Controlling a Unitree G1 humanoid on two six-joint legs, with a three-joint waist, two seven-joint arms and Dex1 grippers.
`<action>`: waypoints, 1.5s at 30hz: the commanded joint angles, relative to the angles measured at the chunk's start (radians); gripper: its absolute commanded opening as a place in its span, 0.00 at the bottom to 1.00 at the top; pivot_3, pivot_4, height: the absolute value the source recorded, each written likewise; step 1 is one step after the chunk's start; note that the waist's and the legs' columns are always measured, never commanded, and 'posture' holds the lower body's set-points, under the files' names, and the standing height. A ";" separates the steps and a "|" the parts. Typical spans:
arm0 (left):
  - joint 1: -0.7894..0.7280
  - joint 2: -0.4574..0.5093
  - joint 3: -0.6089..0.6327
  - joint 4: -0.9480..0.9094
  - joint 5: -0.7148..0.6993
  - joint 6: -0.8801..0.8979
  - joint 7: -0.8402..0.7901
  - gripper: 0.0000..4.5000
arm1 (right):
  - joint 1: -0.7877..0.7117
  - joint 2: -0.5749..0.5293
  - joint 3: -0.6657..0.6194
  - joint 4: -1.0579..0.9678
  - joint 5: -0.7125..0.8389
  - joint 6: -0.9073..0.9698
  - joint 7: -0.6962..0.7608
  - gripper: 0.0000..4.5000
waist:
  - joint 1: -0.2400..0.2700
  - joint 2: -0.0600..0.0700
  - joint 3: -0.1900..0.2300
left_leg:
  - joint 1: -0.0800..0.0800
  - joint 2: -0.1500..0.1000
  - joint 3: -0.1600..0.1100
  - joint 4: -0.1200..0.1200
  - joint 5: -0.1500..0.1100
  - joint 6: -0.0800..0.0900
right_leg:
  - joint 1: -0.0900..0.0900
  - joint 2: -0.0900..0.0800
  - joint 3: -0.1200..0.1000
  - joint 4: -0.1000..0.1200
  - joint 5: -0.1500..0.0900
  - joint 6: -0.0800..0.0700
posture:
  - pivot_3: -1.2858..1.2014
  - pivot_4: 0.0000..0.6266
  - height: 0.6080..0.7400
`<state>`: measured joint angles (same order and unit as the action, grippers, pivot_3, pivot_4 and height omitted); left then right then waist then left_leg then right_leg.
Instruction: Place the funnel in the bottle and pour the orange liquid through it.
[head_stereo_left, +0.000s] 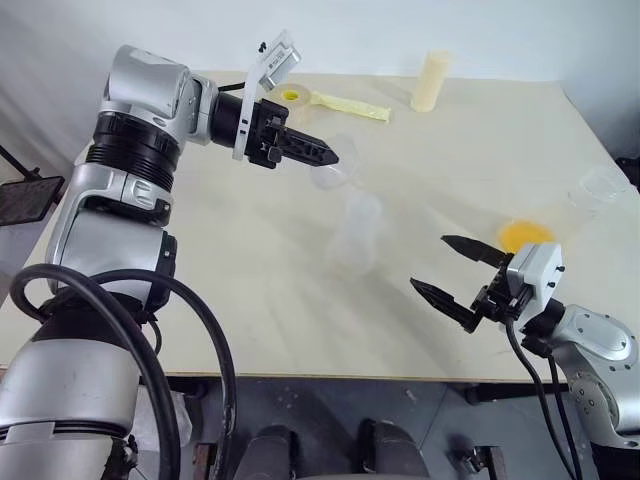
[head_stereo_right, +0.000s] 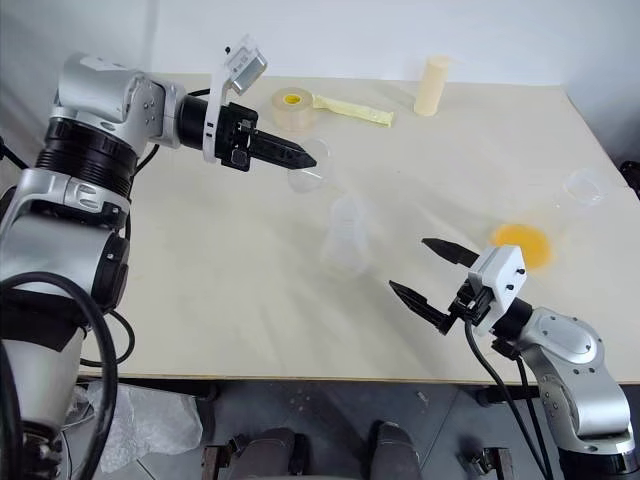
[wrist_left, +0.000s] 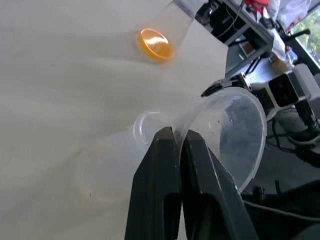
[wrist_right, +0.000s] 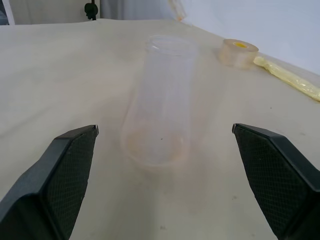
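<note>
The left tool (head_stereo_left: 325, 155) is clenching the rim of the funnel (wrist_left: 235, 135), a clear flared piece being held in the air above the middle of the desk (head_stereo_left: 250, 300), its mouth tipped sideways and its narrow end lying close to the bottle's neck in the left wrist view; whether the two are touching cannot be told. The bottle (head_stereo_right: 347, 235) is standing upright on the desk between the two tools, its walls transparent with only a faint tint near the base. The right tool (head_stereo_right: 428, 270) is hovering released, its two fingers spread wide and level, pointing toward the bottle and apart from it. The orange liquid (head_stereo_left: 525, 236) is sitting in a clear container on the desk just beyond the right tool. Toward the far edge, a tape roll (head_stereo_right: 294, 106) with a yellow centre is lying beside a pale yellow strip (head_stereo_right: 355, 110), and a cream cylinder (head_stereo_left: 432, 82) is standing upright nearby.
</note>
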<state>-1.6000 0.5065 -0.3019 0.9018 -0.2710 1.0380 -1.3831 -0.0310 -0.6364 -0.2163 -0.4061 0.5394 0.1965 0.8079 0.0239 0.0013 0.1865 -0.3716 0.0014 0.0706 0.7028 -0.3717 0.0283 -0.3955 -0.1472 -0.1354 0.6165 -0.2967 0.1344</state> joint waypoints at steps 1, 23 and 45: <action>-0.052 -0.011 0.015 0.018 0.015 -0.020 -0.038 0.01 | 0.003 0.008 -0.024 -0.036 0.006 -0.022 -0.008 1.00 | 0.000 0.000 0.000 | 0.000 0.000 0.000 0.000 0.000 0.000 | 0.000 0.000 0.000 0.000 0.000 0.000 | 0.52 0.24 1.00; -0.092 -0.133 0.009 0.203 0.166 -0.163 -0.072 0.01 | 0.011 0.016 -0.022 -0.026 -0.006 -0.033 -0.006 1.00 | 0.001 0.000 0.000 | 0.000 -0.001 -0.001 0.000 0.000 0.000 | 0.000 -0.001 0.000 0.000 0.000 0.000 | 0.52 0.24 1.00; -0.169 -0.226 0.088 0.367 0.266 -0.253 -0.022 0.70 | 0.024 0.030 -0.017 -0.023 -0.024 -0.062 -0.019 1.00 | 0.000 -0.001 0.000 | 0.000 -0.001 0.000 0.000 0.000 0.001 | 0.000 -0.001 0.000 0.000 0.000 0.000 | 0.52 0.24 1.00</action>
<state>-1.7192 0.2805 -0.2335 1.2724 -0.0126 0.7949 -1.4096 -0.0009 -0.6104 -0.2161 -0.4059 0.5121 0.1551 0.7935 0.0237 0.0005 0.1869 -0.3718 0.0008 0.0707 0.7030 -0.3715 0.0290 -0.3956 -0.1481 -0.1358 0.6168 -0.2967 0.1344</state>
